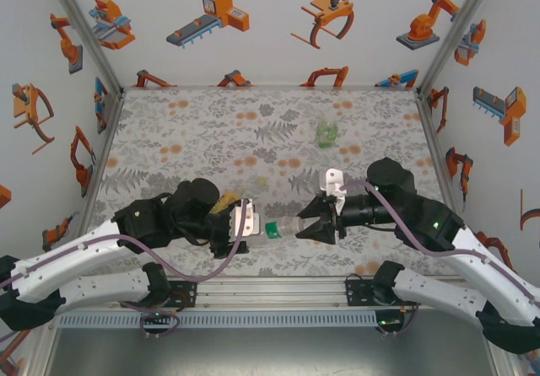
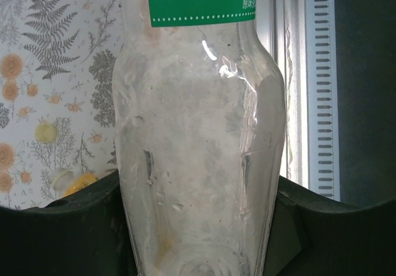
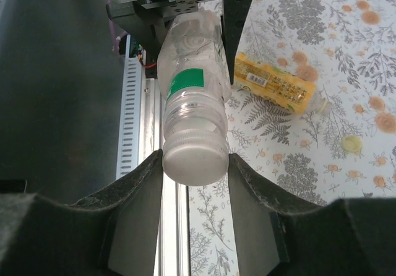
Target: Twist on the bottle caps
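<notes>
1. Clear plastic is the work in hand. The clear bottle (image 1: 278, 229) hangs on its side in the air between the arms. The left gripper (image 1: 240, 222) is clamped on its base end, and the right gripper (image 1: 310, 227) is closed on the whitish cap (image 3: 193, 161) sitting on its neck.
2. I judge this cap to be on the thread and in the turning step. How tight it sits cannot be told.
3. The orange-yellow bottle (image 3: 272, 81) is not yet done. It lies on the table (image 1: 211, 140) just beyond the clear bottle, with a loose pale yellow cap (image 3: 351, 143) near its neck end but apart from it.
4. The green bottle (image 1: 326, 133) stands well beyond the clear bottle. It is too small to say whether it is capped.
5. The clear bottle hangs over the table, short of the near edge and the metal rail (image 3: 151, 121). Beyond it there is open room, apart from the orange-yellow bottle close behind the left gripper.
</notes>
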Controlling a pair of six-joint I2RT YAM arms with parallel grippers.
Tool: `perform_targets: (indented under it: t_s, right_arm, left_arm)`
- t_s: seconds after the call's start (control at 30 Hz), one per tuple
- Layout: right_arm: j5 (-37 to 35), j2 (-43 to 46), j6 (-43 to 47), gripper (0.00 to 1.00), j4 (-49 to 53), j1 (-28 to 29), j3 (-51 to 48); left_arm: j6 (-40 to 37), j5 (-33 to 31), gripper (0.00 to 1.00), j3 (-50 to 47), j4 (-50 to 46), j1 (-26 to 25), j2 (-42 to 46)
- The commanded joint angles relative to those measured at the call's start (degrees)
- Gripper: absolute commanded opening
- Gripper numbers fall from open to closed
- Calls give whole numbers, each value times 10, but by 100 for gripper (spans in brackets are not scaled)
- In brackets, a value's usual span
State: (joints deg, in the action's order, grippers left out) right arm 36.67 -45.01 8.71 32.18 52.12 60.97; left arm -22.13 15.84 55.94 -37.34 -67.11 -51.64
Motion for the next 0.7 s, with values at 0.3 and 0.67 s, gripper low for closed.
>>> perform_targets:
  t_s: [0.3, 0.67]
  right_arm:
    - [24, 8, 9, 15, -38, -2, -3]
    - [30, 4, 10, 12, -34, -2, 1]
  left_arm:
    - [-14, 32, 20, 15, 5, -5, -6]
    - [-15, 37, 20, 14, 8, -4, -6]
